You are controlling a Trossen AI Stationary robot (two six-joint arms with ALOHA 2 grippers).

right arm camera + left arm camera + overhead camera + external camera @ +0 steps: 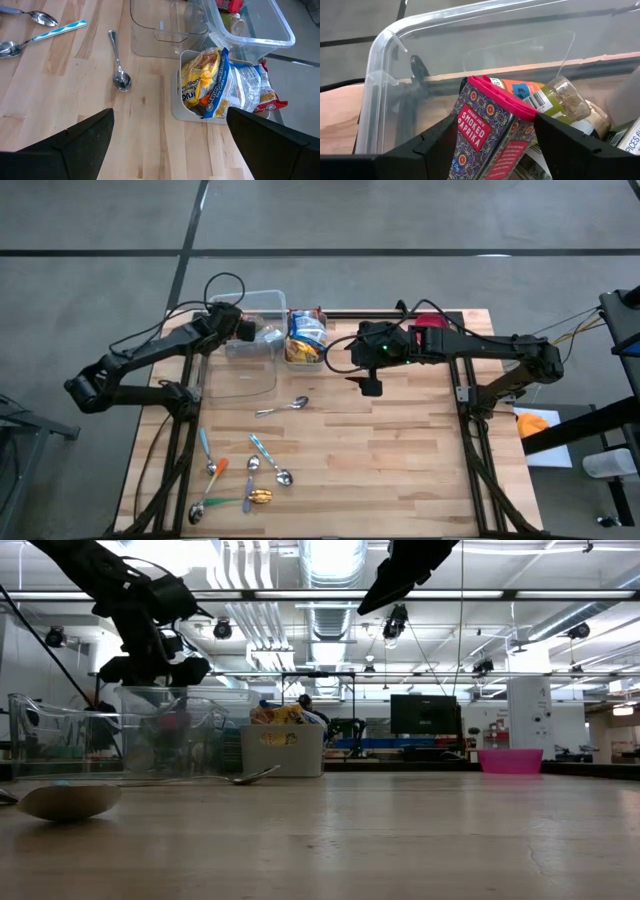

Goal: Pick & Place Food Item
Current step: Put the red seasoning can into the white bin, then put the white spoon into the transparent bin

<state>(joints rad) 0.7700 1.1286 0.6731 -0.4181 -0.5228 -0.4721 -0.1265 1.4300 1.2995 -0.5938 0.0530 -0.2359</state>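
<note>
Clear plastic bin [385,90], wood table [400,450]

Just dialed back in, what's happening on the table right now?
The left tool is down inside the clear bin at the table's far edge, its fingers either side of a smoked paprika tin among other jars; whether it grips the tin is unclear. The right tool hovers open above the table, near the small tub of snack bags. Spoons lie scattered near the front.

Bright ceiling lights [330,560] glare in the low view; tabletop [400,840] foreground blurred.
</note>
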